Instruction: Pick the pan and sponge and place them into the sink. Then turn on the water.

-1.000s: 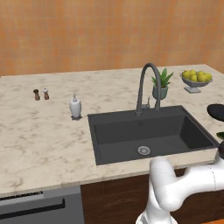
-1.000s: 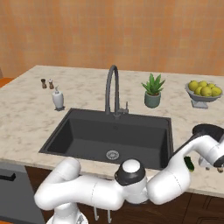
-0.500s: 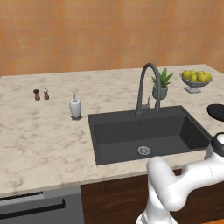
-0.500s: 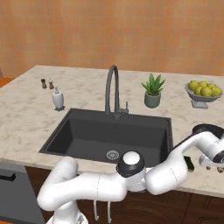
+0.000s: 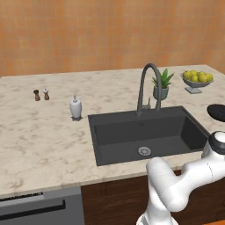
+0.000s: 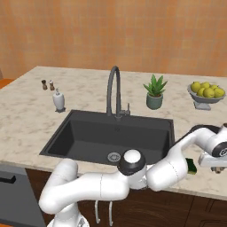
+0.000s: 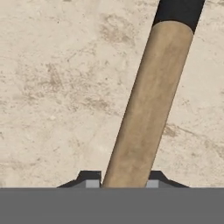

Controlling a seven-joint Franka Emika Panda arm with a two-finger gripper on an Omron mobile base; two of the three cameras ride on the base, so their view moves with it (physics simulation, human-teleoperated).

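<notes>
Three views to go through, so starting with the left base view: the sink [image 5: 149, 132] is sunk into the marble counter [image 5: 39, 140], with the faucet [image 5: 147, 85] arching up at its 12 o'clock edge. A soap dispenser [image 5: 75, 107] is seen at the basin's 10 o'clock, and two little shakers [image 5: 41, 94] are parked further out toward 9. A potted plant [image 5: 161, 84] and a bowl of lemons [image 5: 197, 80] are lined up off toward 1 and 2 o'clock. The pan [image 5: 217, 111] is only caught as a dark rounded bit at the frame's 3 o'clock edge, on the counter just right of the basin.

Right base view: the arm is stretched out to the basin's 4 o'clock, with the wrist down low over the counter. A green sponge [image 6: 192, 166] can be spotted just beside the arm's forearm, near the counter's front edge. The same plant [image 6: 155, 91] and lemon bowl [image 6: 205, 94] are seen at 1 and 2 o'clock of the basin.

Hand view: the pan's wooden handle [image 7: 146, 109] is run diagonally from 6 o'clock up to 1 o'clock, where the black of the pan starts. The gripper [image 7: 120, 183] is set astride the handle, one fingertip on each side, right up against it. Whether it's actually clenched on the wood can't be told.
</notes>
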